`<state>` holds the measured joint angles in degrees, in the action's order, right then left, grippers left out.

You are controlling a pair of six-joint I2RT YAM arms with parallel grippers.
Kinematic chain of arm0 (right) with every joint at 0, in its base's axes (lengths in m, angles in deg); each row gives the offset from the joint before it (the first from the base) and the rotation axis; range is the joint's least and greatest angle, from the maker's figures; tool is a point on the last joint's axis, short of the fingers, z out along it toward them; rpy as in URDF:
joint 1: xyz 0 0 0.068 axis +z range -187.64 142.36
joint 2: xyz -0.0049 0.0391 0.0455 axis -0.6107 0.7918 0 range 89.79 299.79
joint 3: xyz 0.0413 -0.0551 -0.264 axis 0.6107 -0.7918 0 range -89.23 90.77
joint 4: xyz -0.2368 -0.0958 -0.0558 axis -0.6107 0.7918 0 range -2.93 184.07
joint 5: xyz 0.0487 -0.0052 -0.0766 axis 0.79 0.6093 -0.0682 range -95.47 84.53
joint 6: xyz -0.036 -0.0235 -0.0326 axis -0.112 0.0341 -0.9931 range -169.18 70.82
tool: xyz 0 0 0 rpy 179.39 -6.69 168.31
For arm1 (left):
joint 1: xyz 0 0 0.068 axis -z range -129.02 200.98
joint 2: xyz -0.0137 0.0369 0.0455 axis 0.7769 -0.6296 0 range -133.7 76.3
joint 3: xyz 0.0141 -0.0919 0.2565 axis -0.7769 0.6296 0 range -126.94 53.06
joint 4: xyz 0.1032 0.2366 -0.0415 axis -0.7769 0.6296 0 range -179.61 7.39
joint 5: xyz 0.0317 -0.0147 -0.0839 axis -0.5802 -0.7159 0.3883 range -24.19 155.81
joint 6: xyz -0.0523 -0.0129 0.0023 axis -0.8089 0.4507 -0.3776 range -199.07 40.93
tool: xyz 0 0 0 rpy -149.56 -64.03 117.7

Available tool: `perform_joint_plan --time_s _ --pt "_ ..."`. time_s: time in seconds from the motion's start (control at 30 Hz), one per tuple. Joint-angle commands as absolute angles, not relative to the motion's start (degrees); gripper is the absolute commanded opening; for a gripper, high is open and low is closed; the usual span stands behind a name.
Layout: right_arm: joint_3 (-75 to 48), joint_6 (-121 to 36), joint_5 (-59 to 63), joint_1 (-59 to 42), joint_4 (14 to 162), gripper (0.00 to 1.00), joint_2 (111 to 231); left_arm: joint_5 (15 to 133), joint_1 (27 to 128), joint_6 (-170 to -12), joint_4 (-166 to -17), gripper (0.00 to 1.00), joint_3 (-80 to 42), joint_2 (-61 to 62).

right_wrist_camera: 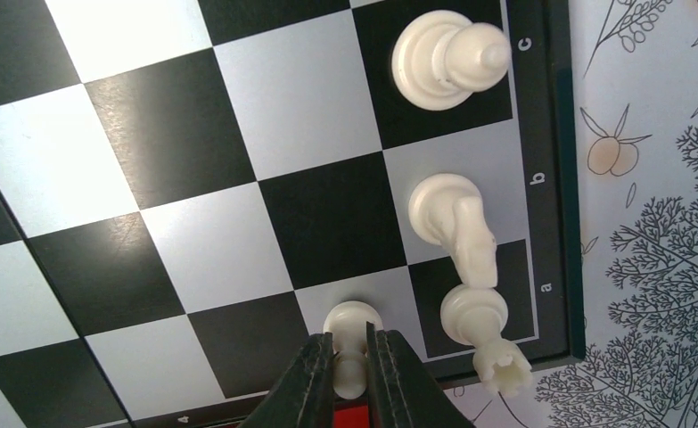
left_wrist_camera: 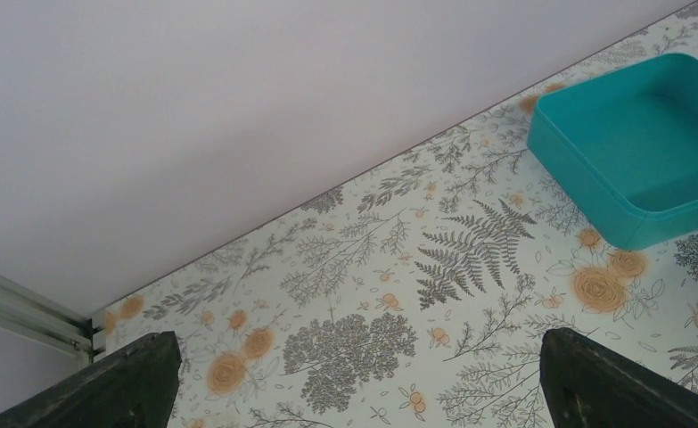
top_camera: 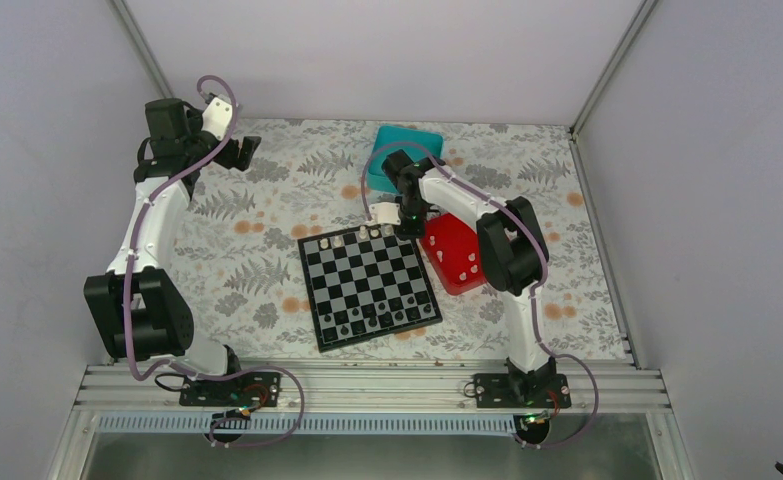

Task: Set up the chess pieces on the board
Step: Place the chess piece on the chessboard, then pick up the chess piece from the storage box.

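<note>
Glossy board, smooth cream plastic chess pieces.

Right gripper partly hides a likely pawn.

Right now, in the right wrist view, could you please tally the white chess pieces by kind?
white plastic bishop: 1
white plastic knight: 1
white plastic rook: 1
white plastic pawn between the right fingers: 1
Total: 4

light: was bright, soft and even all around the board | shadows: were small and faint beside the board | glare: white shine lay on some of the board's pale squares in the right wrist view | focus: chess pieces on the board were sharp; right gripper above it was dark, fuzzy
</note>
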<state>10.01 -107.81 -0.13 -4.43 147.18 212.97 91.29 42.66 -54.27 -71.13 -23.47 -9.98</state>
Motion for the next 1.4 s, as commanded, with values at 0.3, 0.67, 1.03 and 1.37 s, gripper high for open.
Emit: perform_joint_plan --time_s 0.3,0.67,1.03,1.37 --pt "10.2 -108.2 -0.8 -5.0 146.7 0.18 213.9 92.5 42.3 -54.2 -71.7 1.0 -23.1 -8.8" --pt "11.0 -107.0 -0.3 -5.1 152.2 0.27 208.4 92.3 42.3 -54.2 -71.4 1.0 -23.4 -8.4" --pt "-0.5 -106.1 -4.6 -17.7 151.1 0.36 193.2 91.7 42.0 -54.1 -71.3 1.0 -23.6 -8.1" --pt "-13.7 -106.9 -5.7 -24.4 145.5 0.43 190.5 91.7 41.9 -54.0 -71.6 1.0 -23.3 -8.4"
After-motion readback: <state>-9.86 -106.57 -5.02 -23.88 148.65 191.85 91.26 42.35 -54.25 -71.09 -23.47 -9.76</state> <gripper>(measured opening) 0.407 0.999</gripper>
